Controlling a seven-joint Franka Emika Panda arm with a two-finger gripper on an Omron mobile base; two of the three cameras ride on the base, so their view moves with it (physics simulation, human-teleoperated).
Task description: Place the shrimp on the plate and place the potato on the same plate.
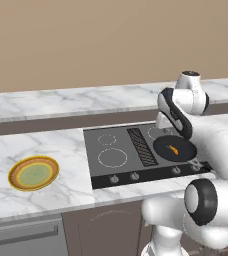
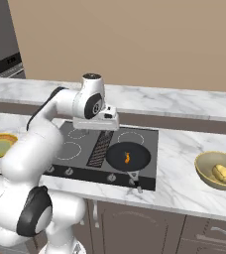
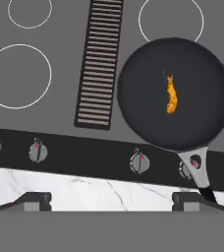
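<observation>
Shrimp point(image 3: 171, 94) lies at the centre of the black pan point(image 3: 175, 93) on the cooktop's point(image 1: 136, 152) right burner. Plate point(image 1: 34, 173) sits near the surface's point(image 1: 41, 145) left edge; potato point(image 2: 222, 172) rests in a tan bowl point(image 2: 218, 170) (far right). Fingers point(image 3: 28, 199) hang spread wide above the cooktop's front edge, holding nothing.

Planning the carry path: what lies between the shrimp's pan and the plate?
In the left base view: between pan and plate lie the cooktop's grille, burner rings and bare marble counter.
</observation>
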